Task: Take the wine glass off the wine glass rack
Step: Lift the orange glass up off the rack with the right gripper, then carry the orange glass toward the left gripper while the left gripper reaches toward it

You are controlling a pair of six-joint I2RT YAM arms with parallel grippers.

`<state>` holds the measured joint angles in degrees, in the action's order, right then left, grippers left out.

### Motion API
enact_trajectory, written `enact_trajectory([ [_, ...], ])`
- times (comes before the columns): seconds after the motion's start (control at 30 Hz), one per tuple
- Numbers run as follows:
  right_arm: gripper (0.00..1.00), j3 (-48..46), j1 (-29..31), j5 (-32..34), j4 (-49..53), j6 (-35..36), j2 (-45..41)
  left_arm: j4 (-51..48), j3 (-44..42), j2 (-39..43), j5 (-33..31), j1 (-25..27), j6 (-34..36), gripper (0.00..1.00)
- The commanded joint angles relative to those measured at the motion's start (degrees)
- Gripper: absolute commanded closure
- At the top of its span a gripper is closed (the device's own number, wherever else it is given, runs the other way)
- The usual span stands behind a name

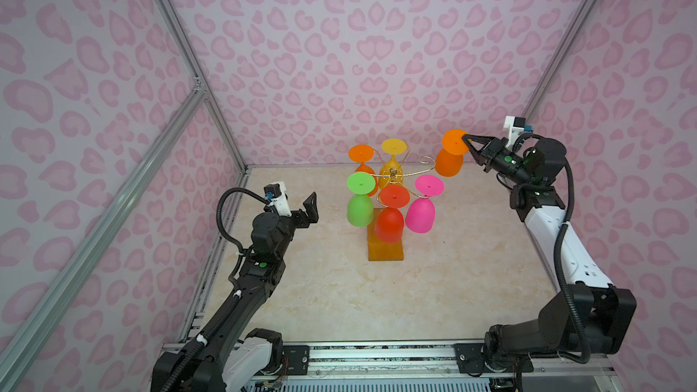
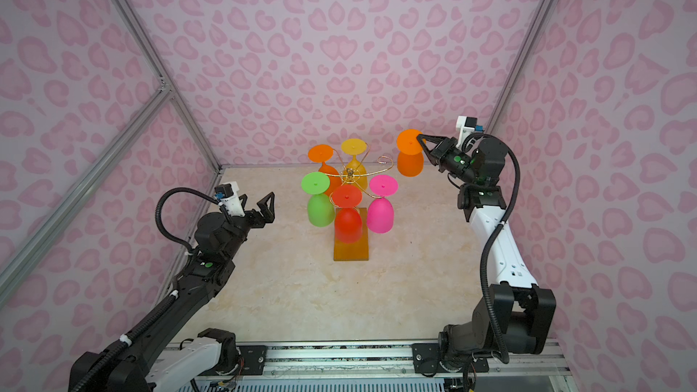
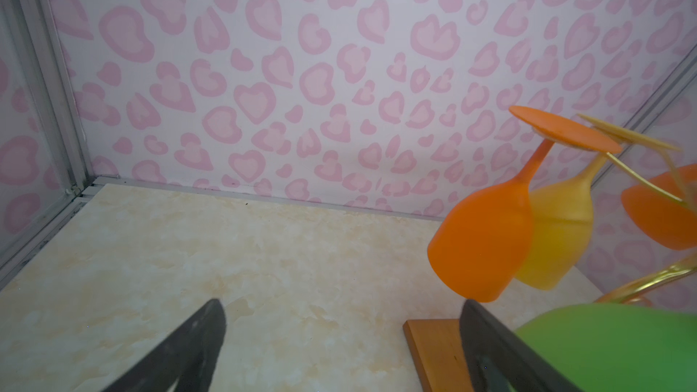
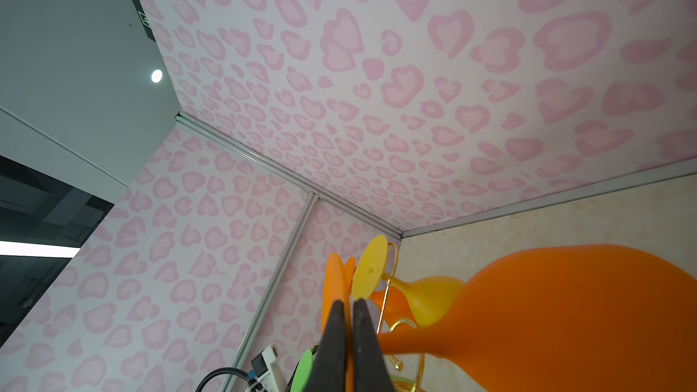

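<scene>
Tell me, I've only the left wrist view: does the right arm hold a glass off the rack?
Observer: Yes. The right end effector is shut on the foot of an orange glass, just right of the rack.
Operator: How is it oriented?
Observer: Foot up, bowl down.
Operator: How many glasses hang on the rack?
Observer: Five: a second orange, yellow, green, red, pink.

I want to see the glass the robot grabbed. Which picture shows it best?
A top view: the whole orange glass shows, upside down, its foot pinched by the right gripper, off the rack. The right wrist view shows its bowl huge and cut off; the left wrist view, only part of that bowl behind wires.
</scene>
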<state>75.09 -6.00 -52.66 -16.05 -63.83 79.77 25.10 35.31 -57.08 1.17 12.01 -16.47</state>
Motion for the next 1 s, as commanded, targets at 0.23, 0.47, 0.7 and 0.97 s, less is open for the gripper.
enact_trajectory([
  [0.23, 1.0, -0.99, -0.02, 5.6, 5.09, 8.3, -13.24, 1.0, 9.78, 1.94, 17.38, 0.03, -8.49, 0.01],
  [0.47, 1.0, -2.57, 4.74, 8.08, -0.77, 7.13, -18.79, 6.03, 18.15, -3.86, 33.63, 0.02, -14.85, 0.01],
  [0.7, 1.0, -3.47, 11.83, 8.46, -12.8, 1.59, -18.15, 13.25, 23.21, -9.82, 43.66, 0.12, -19.67, 0.02],
  [0.97, 1.0, -6.2, 22.74, 10.02, -30.14, -5.79, -13.5, 25.2, 24.81, -15.89, 48.84, 0.33, -25.57, 0.02],
])
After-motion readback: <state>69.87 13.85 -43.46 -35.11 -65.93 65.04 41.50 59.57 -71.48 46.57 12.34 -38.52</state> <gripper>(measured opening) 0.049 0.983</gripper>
